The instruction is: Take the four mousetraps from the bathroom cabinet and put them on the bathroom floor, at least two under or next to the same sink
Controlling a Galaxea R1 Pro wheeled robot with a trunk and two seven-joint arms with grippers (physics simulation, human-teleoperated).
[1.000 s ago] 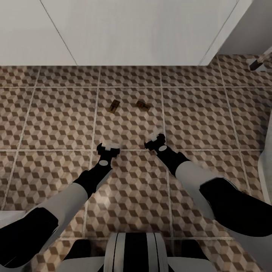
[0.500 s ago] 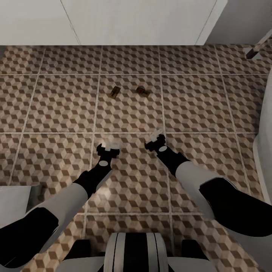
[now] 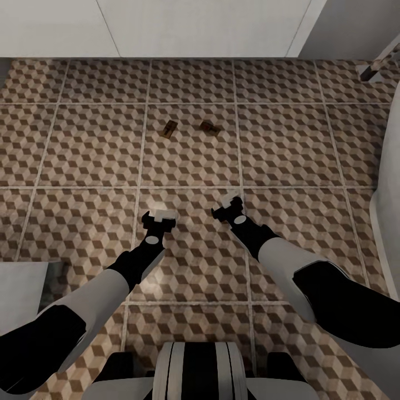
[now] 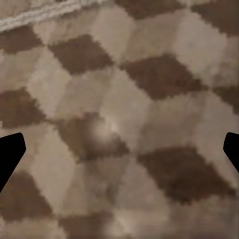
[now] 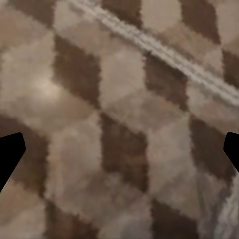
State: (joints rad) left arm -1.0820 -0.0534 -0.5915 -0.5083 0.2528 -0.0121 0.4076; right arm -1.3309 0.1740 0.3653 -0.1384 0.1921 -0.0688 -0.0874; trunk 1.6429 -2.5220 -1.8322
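Both hands hang low over the bathroom floor (image 3: 83,150), palms down: left hand (image 3: 159,215) and right hand (image 3: 228,203) each spread wide and carrying nothing; the wrist views show bare cube-pattern tile between the dark finger edges.

Further out, two mousetraps lie flat on one tile, the left mousetrap (image 3: 169,129) and the right mousetrap (image 3: 209,128), near each other but apart, short of the white vanity front (image 3: 194,28) along the far wall. The sink basin itself is out of frame, so whether they count as next to it is a judgement call; they look close. Two traps still to fetch, by the count here.

Risks: the base rolling forward could run over or nudge the traps; a low-swung arm could sweep one away from the vanity.

Room: large patterned tiles, pale grout, a white curved fixture edge (image 3: 389,183) at right, a pale grey object (image 3: 22,294) at near left.
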